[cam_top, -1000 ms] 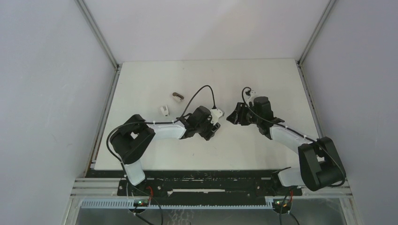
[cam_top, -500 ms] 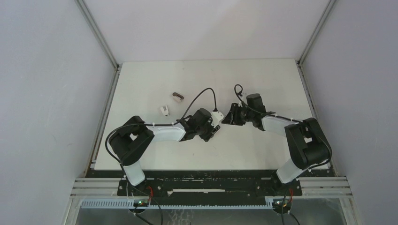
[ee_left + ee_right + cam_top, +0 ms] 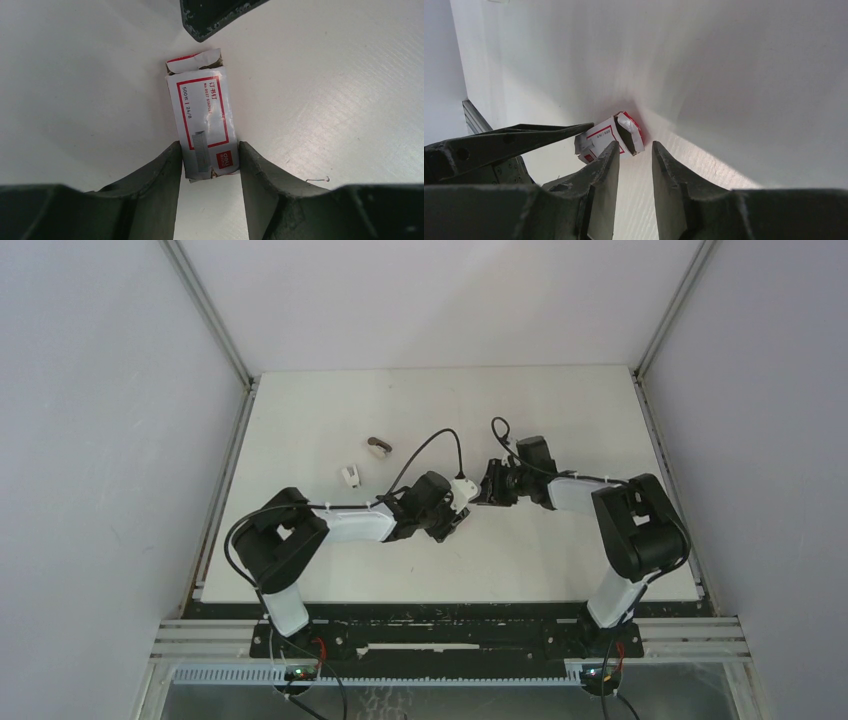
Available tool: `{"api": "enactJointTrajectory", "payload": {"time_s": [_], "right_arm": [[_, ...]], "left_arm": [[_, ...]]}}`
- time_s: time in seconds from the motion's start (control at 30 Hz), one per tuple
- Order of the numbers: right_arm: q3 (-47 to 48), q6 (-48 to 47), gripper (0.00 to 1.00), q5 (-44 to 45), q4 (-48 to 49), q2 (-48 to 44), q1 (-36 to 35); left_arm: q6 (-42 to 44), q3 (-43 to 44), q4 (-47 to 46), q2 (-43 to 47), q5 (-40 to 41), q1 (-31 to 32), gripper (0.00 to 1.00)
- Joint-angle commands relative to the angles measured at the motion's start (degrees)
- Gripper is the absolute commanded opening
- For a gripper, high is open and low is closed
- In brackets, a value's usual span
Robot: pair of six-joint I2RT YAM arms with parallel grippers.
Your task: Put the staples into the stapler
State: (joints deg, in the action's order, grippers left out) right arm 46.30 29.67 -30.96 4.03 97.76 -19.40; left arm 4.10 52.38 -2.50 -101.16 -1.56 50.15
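Note:
The staples are a small white-and-red labelled box lying flat on the white table. Its far end flap is torn open. My left gripper is shut on the box's near end, one finger pressing each long side. My right gripper is open with a narrow gap and empty. Its tips are just short of the box's open end, and one of its fingers shows at the top of the left wrist view. In the top view the two grippers meet mid-table and hide the box. No stapler is recognisable.
A small white item and a small dark brown item lie on the table behind the left arm. A single loose staple lies beside my left gripper's right finger. Grey walls enclose the table.
My right arm has swung left and folded its elbow in, bringing its gripper down beside the left gripper. The left gripper has barely moved.

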Motion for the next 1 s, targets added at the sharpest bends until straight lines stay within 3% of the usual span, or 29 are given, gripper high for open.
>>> {"api": "enactJointTrajectory", "payload": {"time_s": [0.0, 0.97], "right_arm": [[2.4, 0.8, 0.29, -0.3, 0.5, 0.8, -0.8], [4.6, 2.7, 0.18, -4.3, -1.2, 6.5, -1.9]], "left_arm": [[1.4, -1.5, 0.2, 1.8, 1.0, 0.4, 0.49], [2.6, -0.6, 0.7, 1.3, 2.0, 0.8, 0.48]]}}
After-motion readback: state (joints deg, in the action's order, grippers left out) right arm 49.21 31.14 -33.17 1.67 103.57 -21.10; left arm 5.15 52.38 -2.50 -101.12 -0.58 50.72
